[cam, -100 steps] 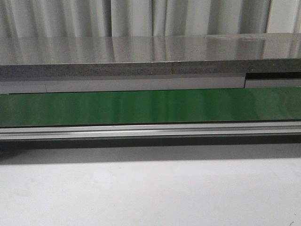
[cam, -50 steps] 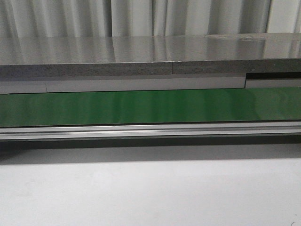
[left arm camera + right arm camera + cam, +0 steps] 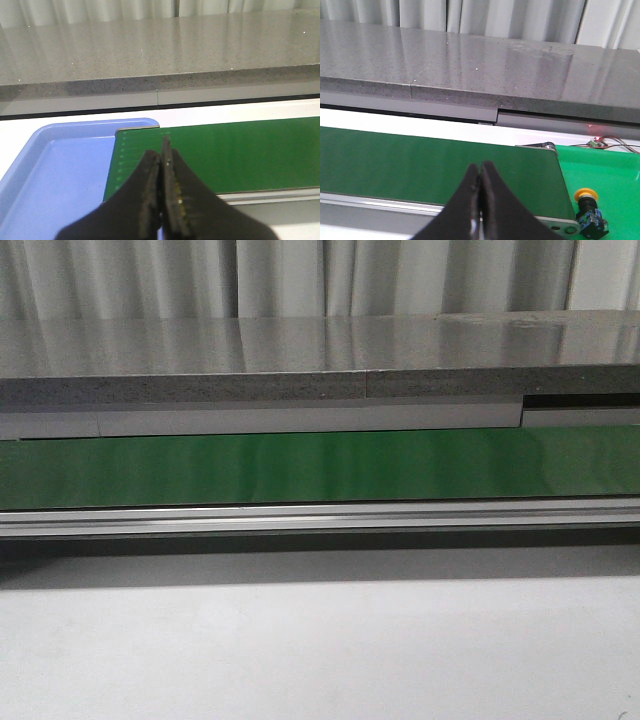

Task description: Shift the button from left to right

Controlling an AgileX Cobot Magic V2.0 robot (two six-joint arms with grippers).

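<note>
Nothing has changed in the front view, but the transfer is already done. Both jaws are closed on nothing. The button (image 3: 587,196), lower right of the right wrist view, seemingly already sits beyond the green belt (image 3: 435,165).

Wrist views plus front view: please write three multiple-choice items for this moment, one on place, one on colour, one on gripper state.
1. Where does the yellow-capped black push-button sit?
A. On bright green surface past the belt's end
B. In the blue tray
C. Between gripper fingers

2. What colour is the shallow plastic tray?
A. Red
B. Light blue
C. Grey

3. How are both grippers?
A. Wide open
B. Shut, empty
C. Holding the button

Key: A, right wrist view shows it beyond the dark green conveyor belt; B, left wrist view; B, left gripper and right gripper have fingers together.
</note>
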